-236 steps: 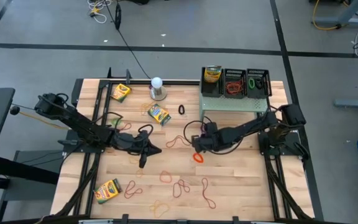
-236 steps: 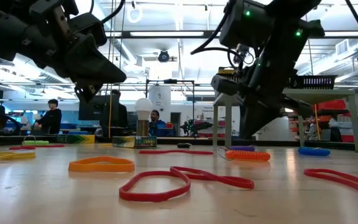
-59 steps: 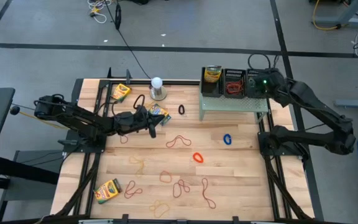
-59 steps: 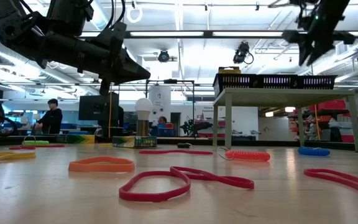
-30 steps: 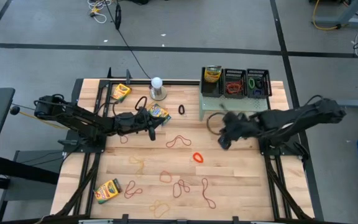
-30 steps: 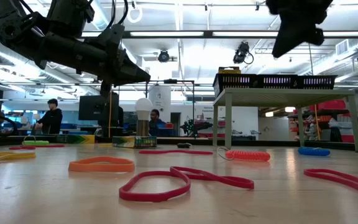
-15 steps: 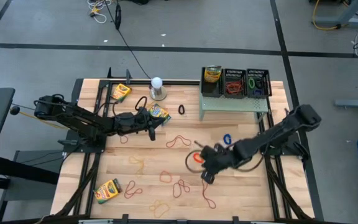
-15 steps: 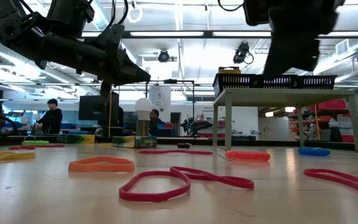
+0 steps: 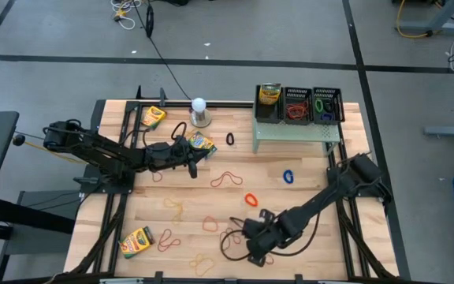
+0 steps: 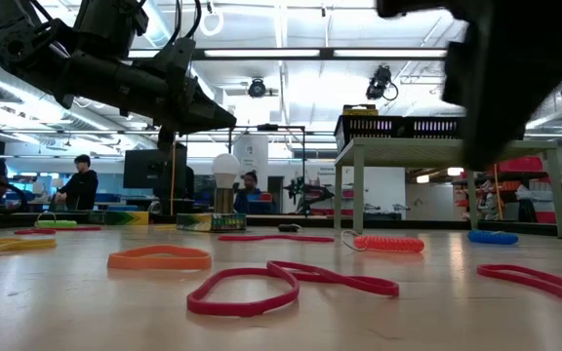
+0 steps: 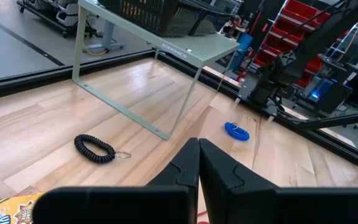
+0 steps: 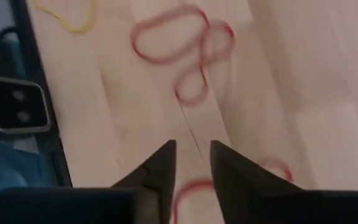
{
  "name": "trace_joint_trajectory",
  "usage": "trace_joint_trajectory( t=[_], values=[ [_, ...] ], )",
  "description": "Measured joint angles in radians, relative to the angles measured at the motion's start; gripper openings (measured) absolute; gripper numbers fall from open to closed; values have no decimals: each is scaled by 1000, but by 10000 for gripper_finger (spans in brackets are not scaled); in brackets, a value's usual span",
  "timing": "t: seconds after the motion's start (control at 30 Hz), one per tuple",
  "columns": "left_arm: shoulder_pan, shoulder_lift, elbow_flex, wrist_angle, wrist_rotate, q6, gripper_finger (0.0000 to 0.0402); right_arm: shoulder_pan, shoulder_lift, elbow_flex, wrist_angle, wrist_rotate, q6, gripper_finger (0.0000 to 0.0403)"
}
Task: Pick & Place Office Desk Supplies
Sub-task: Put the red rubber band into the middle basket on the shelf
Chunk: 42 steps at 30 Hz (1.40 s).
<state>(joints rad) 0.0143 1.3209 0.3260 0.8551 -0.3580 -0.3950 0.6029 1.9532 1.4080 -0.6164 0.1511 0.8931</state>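
Note:
Thin rubber-band loops lie scattered on the wooden table. My right gripper hangs open, pointing down over the red loops near the table's near edge. In its wrist view a group of red loops lies ahead of the fingers and another red band lies below them. My left gripper is shut and empty, level above the table next to a crayon box. Black mesh baskets stand on the pale green riser.
Other crayon boxes lie at the far left and near left, and one stands in a basket. A white ball on a metal base, a black coil, a blue band and an orange band are on the table.
My right gripper has swept from beside the riser toward the table's near edge, sinking and tipping further downward, and now hangs over the red loops. The left arm has moved toward a crayon box and risen a little.

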Motion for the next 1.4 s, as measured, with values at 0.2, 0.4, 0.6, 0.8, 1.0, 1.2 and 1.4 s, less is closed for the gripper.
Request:
trace_joint_trajectory(
  t=[0.2, 0.4, 0.6, 0.8, 1.0, 1.2, 1.4],
  values=[
    [0, 0, 0, 0, 0, 0, 10, -12, 82, 40, 101, 55, -141, 147],
    [-2, 0, 0, -3, 0, 0, 10, -43, 138, 40, 197, 62, -239, 140],
    [-2, 0, 0, -17, 1, 0, 10, -71, 153, 40, 185, 85, -245, 138],
    [-2, 0, 0, -15, 1, 0, 10, -86, 177, 41, 196, 78, -228, 164],
    [-2, 0, 0, -14, 1, -1, 10, -85, 207, 46, 200, 57, -209, 147],
    [-2, -1, 0, -6, 1, -1, 10, -87, 206, 46, 177, 55, -193, 75],
    [-2, -1, 0, -4, 1, -1, 10, -96, 211, 102, 80, 30, -200, 7]
  ],
)
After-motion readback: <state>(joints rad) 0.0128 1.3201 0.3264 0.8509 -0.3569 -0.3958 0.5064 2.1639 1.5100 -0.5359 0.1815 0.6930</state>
